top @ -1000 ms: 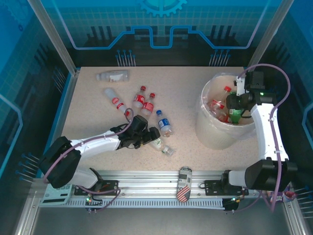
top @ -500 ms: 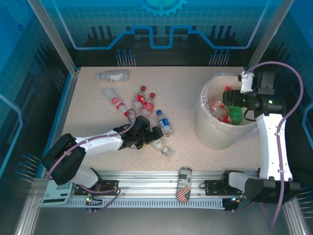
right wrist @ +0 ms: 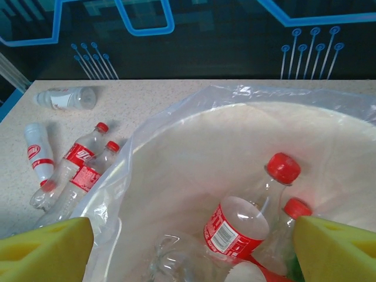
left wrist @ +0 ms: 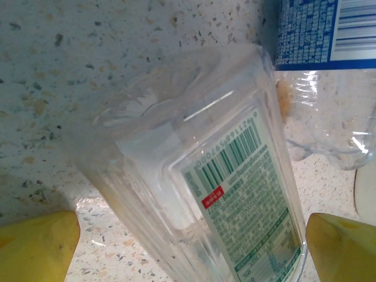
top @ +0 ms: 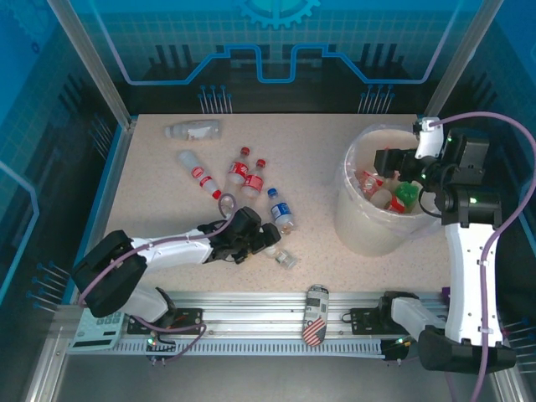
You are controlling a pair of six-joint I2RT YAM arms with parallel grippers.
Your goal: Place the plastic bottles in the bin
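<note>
Your right gripper [top: 392, 159], released, has risen off the bin [top: 362, 228]; left gripper [left wrist: 188, 249], unclenched, now straddles the next pale-labelled bottle [left wrist: 235, 194].

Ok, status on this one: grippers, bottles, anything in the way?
Left gripper open, jaws astride a clear green-labelled bottle lying on the table. Right gripper open, empty, above the bin. Blue-labelled bottle lies close beside it.
</note>
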